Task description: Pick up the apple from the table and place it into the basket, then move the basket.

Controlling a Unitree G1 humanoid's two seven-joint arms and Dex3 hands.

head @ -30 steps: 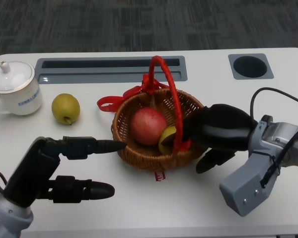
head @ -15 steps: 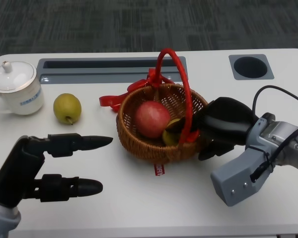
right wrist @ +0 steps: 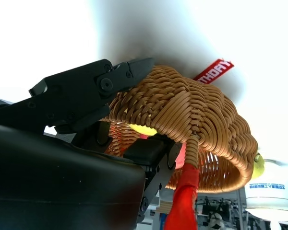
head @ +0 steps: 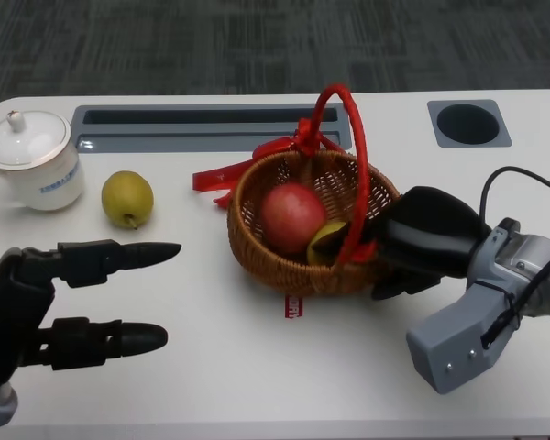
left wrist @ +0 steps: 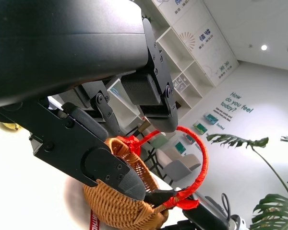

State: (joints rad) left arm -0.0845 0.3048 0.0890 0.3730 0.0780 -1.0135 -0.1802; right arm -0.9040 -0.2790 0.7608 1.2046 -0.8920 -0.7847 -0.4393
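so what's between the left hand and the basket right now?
Nothing: head view shows only bare white table between the left hand's fingertips and the basket. The pear sits farther back, off that line.

red apple (head: 291, 216), brown wicker basket (head: 257, 249), red handle (head: 356, 151).

Bare table (head: 257, 367) before the left hand (head: 64, 302); pear (head: 126, 199), teacup (head: 32, 165) beyond.
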